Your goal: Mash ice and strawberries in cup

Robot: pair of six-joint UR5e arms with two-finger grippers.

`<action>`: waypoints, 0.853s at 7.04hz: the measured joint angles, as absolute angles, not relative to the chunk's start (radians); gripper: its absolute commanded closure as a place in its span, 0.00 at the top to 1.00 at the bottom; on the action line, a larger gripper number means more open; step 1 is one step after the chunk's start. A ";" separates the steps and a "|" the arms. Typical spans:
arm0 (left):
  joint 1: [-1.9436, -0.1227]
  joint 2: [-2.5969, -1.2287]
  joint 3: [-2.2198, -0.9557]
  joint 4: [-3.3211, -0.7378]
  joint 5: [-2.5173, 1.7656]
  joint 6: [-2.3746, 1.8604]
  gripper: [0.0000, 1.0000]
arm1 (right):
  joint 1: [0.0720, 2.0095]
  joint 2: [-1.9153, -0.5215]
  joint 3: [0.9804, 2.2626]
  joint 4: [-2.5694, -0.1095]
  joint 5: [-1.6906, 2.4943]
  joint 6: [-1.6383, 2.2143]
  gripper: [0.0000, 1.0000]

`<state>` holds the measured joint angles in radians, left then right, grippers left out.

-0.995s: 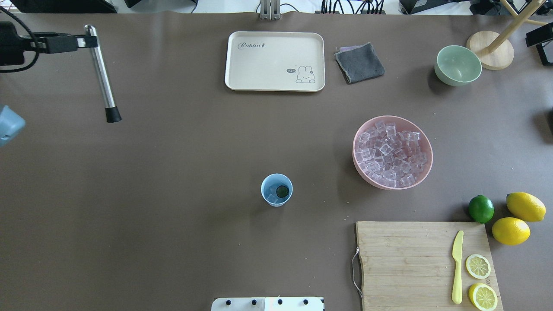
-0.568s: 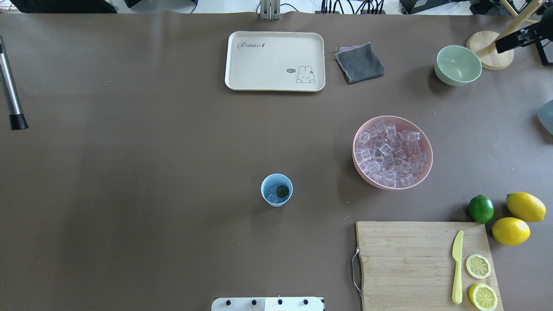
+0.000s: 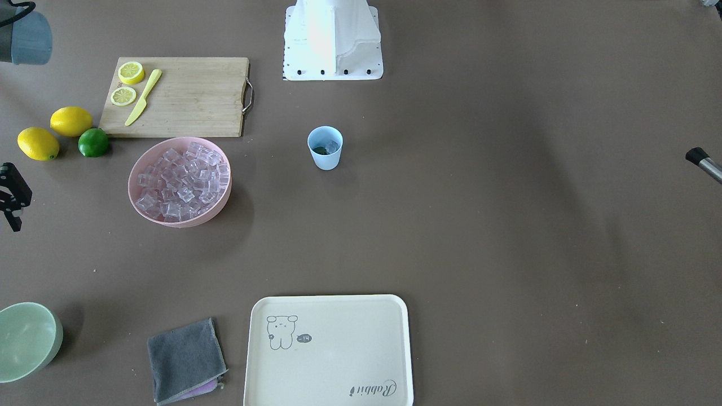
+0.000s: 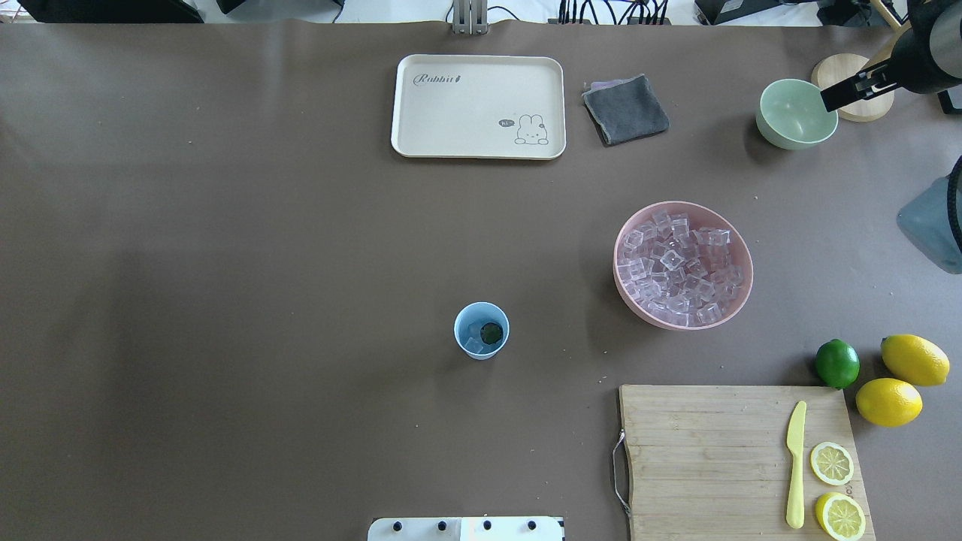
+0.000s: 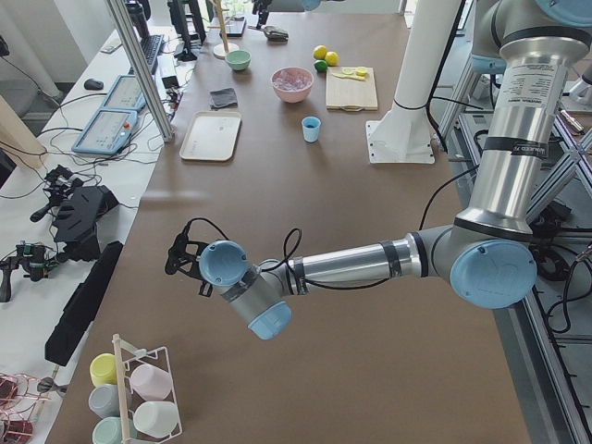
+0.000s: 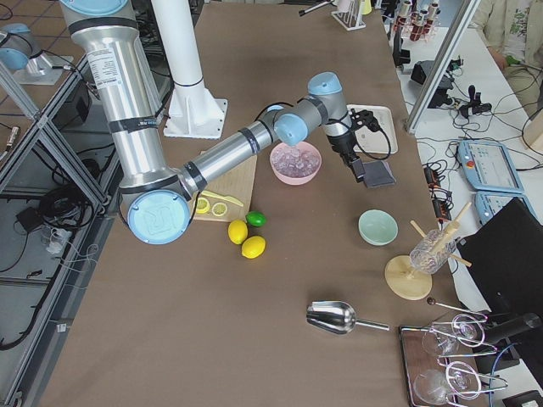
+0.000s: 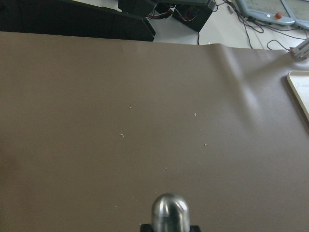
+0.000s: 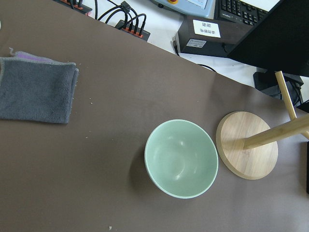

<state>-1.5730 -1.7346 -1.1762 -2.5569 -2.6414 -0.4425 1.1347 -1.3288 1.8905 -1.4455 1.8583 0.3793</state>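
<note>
Mid-table, the blue cup [image 4: 481,330] stands upright with ice [image 4: 472,343] and something dark green [image 4: 491,333] inside. Far off to one end the left gripper [image 5: 181,253] clasps a metal muddler [image 7: 170,211]; the right gripper [image 4: 833,98] hovers by the green bowl [image 4: 793,120], its opening impossible to judge.

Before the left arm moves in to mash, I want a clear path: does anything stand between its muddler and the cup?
Nothing visible does. Only bare table lies between the muddler and the cup; the pink bowl sits on the cup's far side.
</note>
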 measured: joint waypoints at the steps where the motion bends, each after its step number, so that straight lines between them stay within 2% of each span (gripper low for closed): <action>1: -1.577 -1.724 -1.175 -2.479 -2.640 -0.368 0.00 | 1.134 -1.329 1.892 -1.445 1.855 0.379 1.00; 6: -1.456 -1.768 -1.173 -2.195 -2.467 -0.190 0.00 | 1.134 -1.329 1.886 -1.445 1.813 0.379 1.00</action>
<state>-1.4562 -1.7680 -1.1731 -2.1954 -2.4667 -0.1904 1.1336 -1.3290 1.8856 -1.4450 1.8127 0.3789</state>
